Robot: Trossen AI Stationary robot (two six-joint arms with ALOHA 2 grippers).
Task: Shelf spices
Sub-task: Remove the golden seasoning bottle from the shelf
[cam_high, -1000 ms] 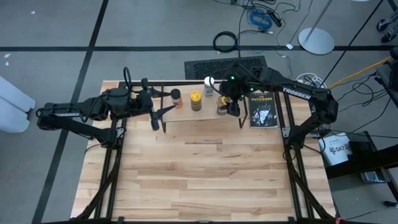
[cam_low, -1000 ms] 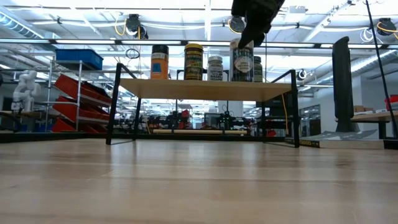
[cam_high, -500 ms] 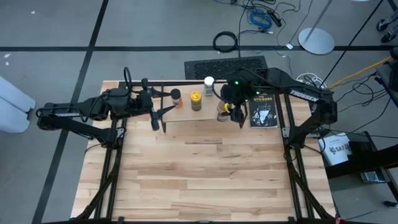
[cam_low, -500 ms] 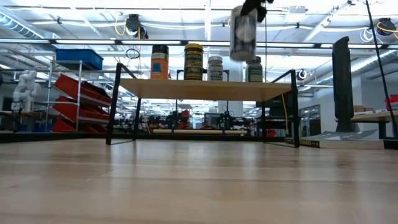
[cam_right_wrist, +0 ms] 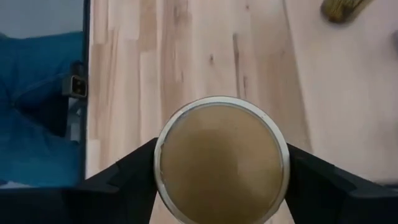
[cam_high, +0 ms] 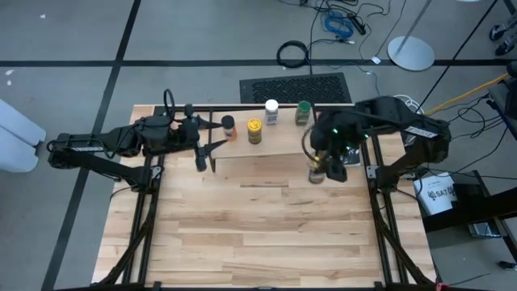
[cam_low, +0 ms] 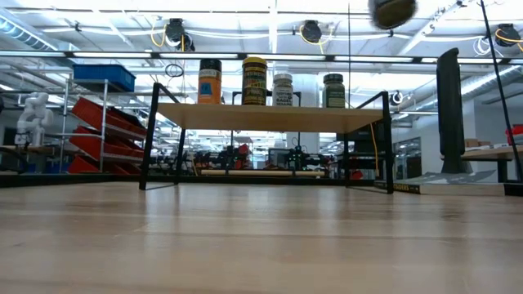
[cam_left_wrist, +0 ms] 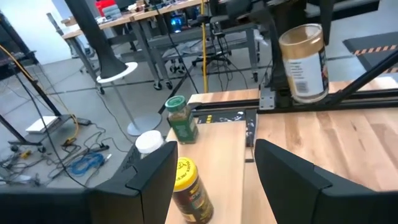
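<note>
The shelf (cam_high: pixel 275 145) stands along the table's far edge. Its top carries spices with dark (cam_high: pixel 229 123), yellow (cam_high: pixel 254 129), white (cam_high: pixel 271 109) and green (cam_high: pixel 303 111) lids, standing upright on their bases. My right gripper (cam_high: pixel 317 170) is shut on a tan-lidded spice jar (cam_left_wrist: pixel 305 53), held high over the table in front of the shelf's right end. In the low view that jar (cam_low: pixel 392 10) shows above shelf height. My left gripper (cam_high: pixel 208 164) hangs open at the shelf's left end with nothing between its fingers. My right gripper pinches the tan-lidded jar between its two fingers (cam_right_wrist: pixel 127 180), one on each side of the round body just below the lid (cam_right_wrist: pixel 221 155). The fingers come from above, slanting down. The jar hangs roughly upright, lid up, clear of shelf and table.
Black frame bars (cam_high: pixel 145 210) run along the table's left and right sides. The broad wooden tabletop (cam_high: pixel 258 226) stretches from the shelf to the near edge. Beyond the far edge lie a black floor grille (cam_high: pixel 295 85) and cables.
My right gripper has lifted the tan-lidded jar off the shelf's right part. It has carried the jar up and toward the table's right and near edges, tipping steeper downward. The green-lidded jar behind it now shows.
</note>
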